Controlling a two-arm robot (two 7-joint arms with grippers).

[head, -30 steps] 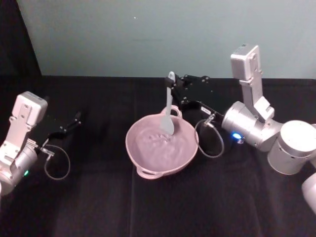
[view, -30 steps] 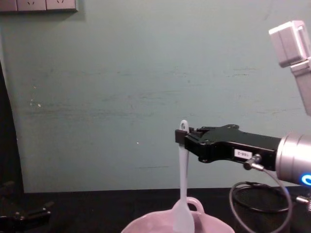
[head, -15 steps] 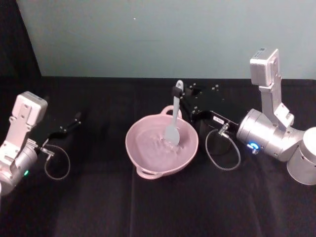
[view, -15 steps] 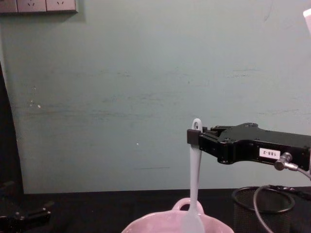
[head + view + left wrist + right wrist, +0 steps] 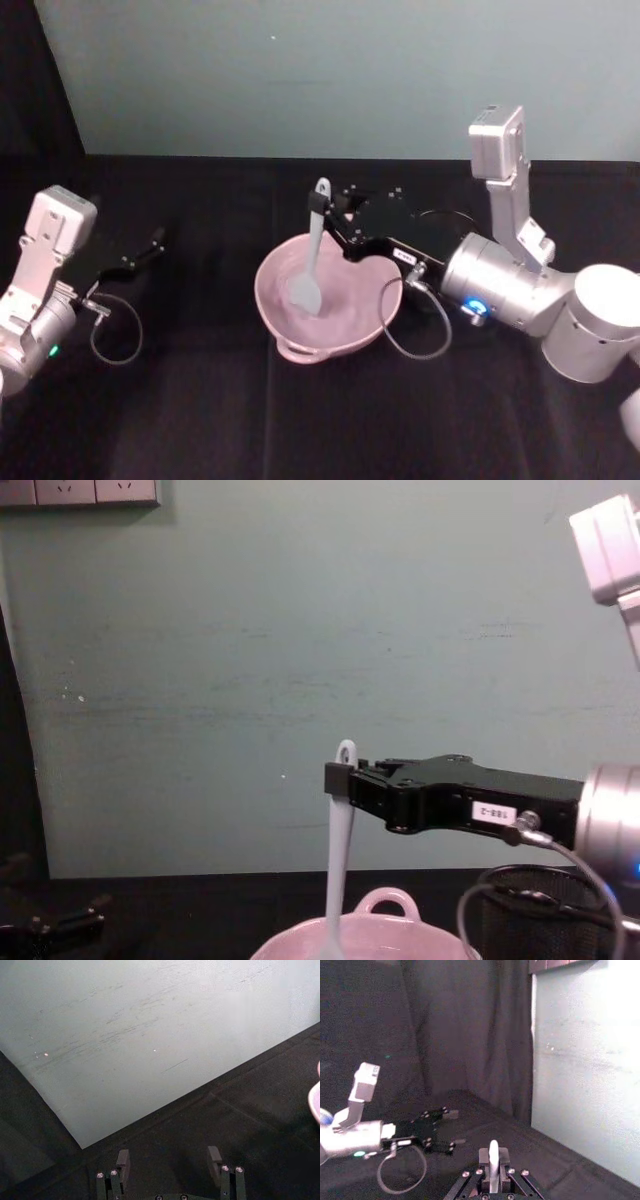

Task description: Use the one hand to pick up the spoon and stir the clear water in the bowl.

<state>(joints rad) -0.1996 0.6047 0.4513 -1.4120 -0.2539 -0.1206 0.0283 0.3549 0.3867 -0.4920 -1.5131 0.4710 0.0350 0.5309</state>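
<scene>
The pale pink bowl (image 5: 270, 305) sits mid-table with water in it. The white spoon (image 5: 312, 250) stands nearly upright, its blade dipped in the water on the bowl's left side. My right gripper (image 5: 322, 208) reaches in from the right and is shut on the spoon's handle just below its holed end. From the chest, the spoon (image 5: 338, 865) hangs from the right gripper (image 5: 338, 778) down into the bowl (image 5: 388, 900). The right wrist view has the handle (image 5: 493, 1159) clamped between the fingers. My left gripper (image 5: 150, 243) rests open at the table's left, far from the bowl.
A black wire-mesh cup (image 5: 545, 905) stands just right of the bowl, under my right forearm. A cable loop (image 5: 415, 325) hangs from the right wrist beside the bowl's rim. Black cloth covers the table, with a pale green wall behind.
My right gripper has swept the spoon leftward, from the bowl's right side to its left, with the blade still in the water. The left arm has not moved.
</scene>
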